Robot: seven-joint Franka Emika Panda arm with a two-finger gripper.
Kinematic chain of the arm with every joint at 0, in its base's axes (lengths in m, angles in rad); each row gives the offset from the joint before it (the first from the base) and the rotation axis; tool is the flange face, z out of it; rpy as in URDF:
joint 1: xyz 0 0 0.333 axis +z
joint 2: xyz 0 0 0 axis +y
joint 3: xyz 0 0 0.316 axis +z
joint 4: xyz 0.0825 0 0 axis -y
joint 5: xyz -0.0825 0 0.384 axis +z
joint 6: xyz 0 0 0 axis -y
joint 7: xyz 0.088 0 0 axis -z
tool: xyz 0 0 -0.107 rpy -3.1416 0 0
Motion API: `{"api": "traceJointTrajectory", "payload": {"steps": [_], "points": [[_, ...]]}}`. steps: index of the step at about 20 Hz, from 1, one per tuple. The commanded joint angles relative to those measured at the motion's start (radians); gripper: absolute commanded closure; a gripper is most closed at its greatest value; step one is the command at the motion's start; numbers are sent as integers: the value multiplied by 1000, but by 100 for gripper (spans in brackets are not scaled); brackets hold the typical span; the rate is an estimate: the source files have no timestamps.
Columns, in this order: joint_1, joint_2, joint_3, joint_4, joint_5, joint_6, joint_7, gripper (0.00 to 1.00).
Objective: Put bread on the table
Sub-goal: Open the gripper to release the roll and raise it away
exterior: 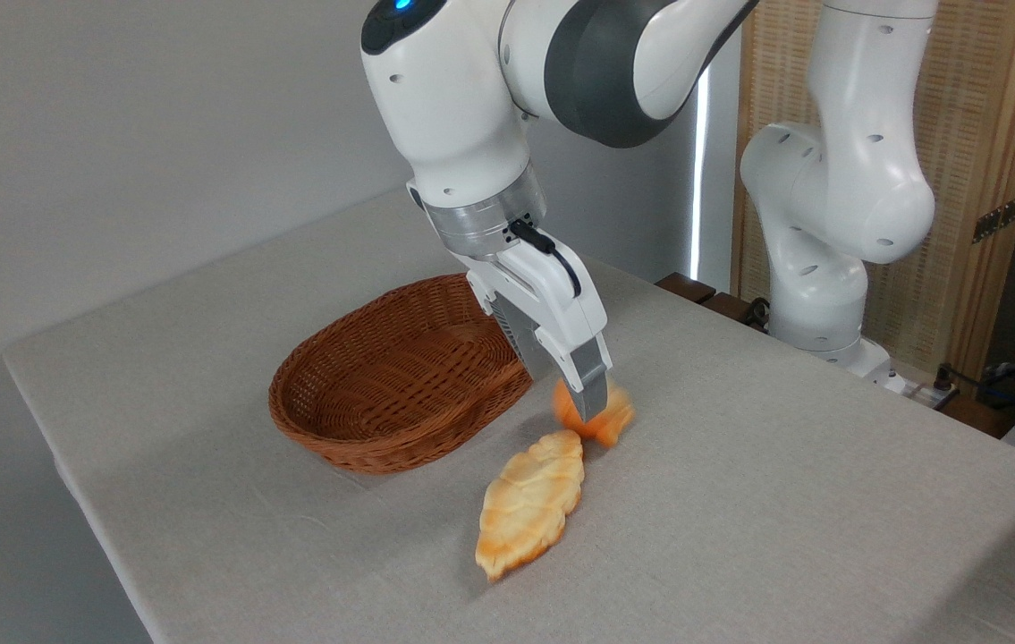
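Note:
The bread (607,420), a small round orange bun, is blurred and sits low over the grey-clothed table (784,501), just right of the wicker basket. My gripper (592,407) reaches down from above and is opening to let go of the bread, one grey finger (593,385) crossing its front. Whether the bun touches the cloth I cannot tell. Its underside and far side are hidden.
A brown oval wicker basket (382,376) stands left of the gripper, with nothing seen in it. A long flat leaf-shaped pale bread (532,503) lies on the cloth right in front of the bun, nearly touching it. The arm's white base (820,304) stands at the table's far right edge.

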Motion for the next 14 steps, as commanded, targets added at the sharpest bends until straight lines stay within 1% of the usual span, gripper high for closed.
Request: {"api": "traceJointTrajectory", "payload": {"steps": [1, 4, 6, 8, 10, 12, 14], "points": [[-11, -11, 7, -2, 16, -16, 13, 0], [-11, -12, 7, -2, 14, -12, 12, 0], [-11, -14, 2, 4, 14, 11, 12, 0], [-13, -17, -7, 10, 11, 57, 10, 0], [-16, -19, -9, 24, -1, 121, 4, 0], [-20, -19, -12, 39, -1, 184, -4, 0], [-20, -19, -39, 42, -3, 232, -10, 0]]}}
